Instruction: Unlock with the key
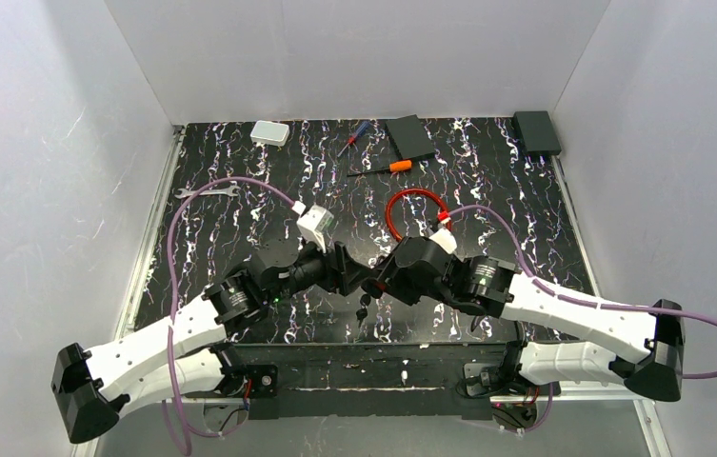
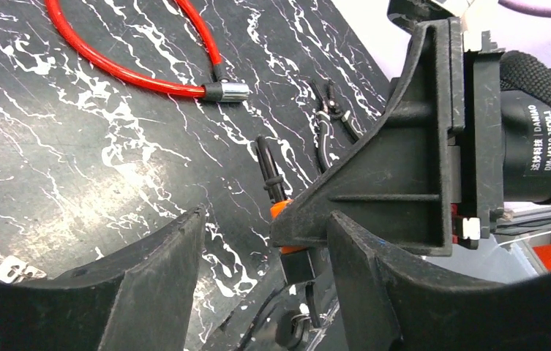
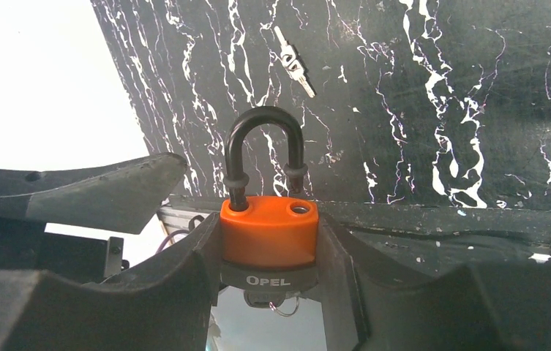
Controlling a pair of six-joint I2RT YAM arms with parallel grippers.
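Note:
My right gripper [image 3: 268, 245] is shut on an orange and black padlock [image 3: 268, 234] marked OPEL. Its black shackle [image 3: 263, 142] is raised, with one leg out of its hole. A key [image 3: 287, 298] with a dark head and a wire ring sticks in the padlock's underside. In the left wrist view the key [image 2: 300, 267] hangs below the orange body [image 2: 281, 210]. My left gripper [image 2: 266, 219] is open, its jaws on either side of the key and not touching it. Both grippers meet at the table's near middle [image 1: 368, 281].
A red cable [image 1: 416, 214] lies behind the grippers. Spare silver keys [image 3: 292, 62] lie on the black marbled table. An orange-handled screwdriver [image 1: 388, 168], a small screwdriver [image 1: 352, 138], a wrench [image 1: 207, 191], a white box [image 1: 269, 132] and two black boxes [image 1: 411, 136] sit at the back.

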